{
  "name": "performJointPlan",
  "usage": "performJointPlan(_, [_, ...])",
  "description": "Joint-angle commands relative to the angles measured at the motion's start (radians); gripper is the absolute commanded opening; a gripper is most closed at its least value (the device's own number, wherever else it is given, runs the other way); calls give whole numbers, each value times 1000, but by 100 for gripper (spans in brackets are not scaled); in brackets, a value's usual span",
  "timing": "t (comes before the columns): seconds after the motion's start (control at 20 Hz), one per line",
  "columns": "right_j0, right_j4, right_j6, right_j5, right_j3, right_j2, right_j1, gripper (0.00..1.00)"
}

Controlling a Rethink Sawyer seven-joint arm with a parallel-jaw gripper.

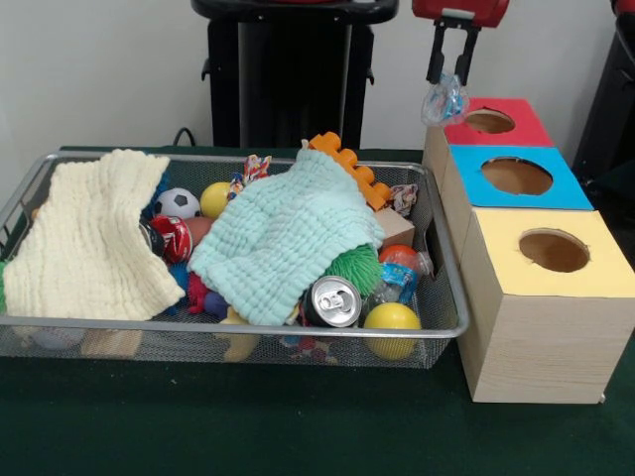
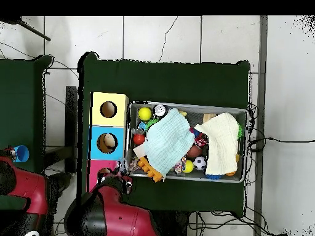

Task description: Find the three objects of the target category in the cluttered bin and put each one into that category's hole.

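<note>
My gripper [image 1: 448, 79] hangs at the top right, shut on a small clear wrinkly bottle [image 1: 444, 101] with blue on it. It holds the bottle in the air over the near edge of the red-topped box, just past the bin's far right corner. In the overhead view the gripper [image 2: 123, 169] and bottle show only dimly by the red box. The blue-topped box's hole [image 1: 516, 176] is in front of it and also shows in the overhead view [image 2: 108, 142]. The wire bin [image 1: 248, 330] is full of clutter. Another clear bottle with a blue label [image 1: 400, 282] lies at the bin's right side.
A red-topped box [image 1: 516, 136] and a yellow-topped box [image 1: 595, 268] flank the blue one. In the bin lie a mint cloth [image 1: 288, 238], a cream cloth [image 1: 89, 238], a silver can [image 1: 331, 300], yellow balls [image 1: 392, 319], a soccer ball [image 1: 177, 203] and an orange brick [image 1: 352, 169].
</note>
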Motion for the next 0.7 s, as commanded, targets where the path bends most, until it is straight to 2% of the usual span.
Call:
performJointPlan(0.05, [24, 74, 254, 101, -124, -31, 40, 0])
performJointPlan(0.7, [83, 126, 264, 80, -148, -57, 94, 0])
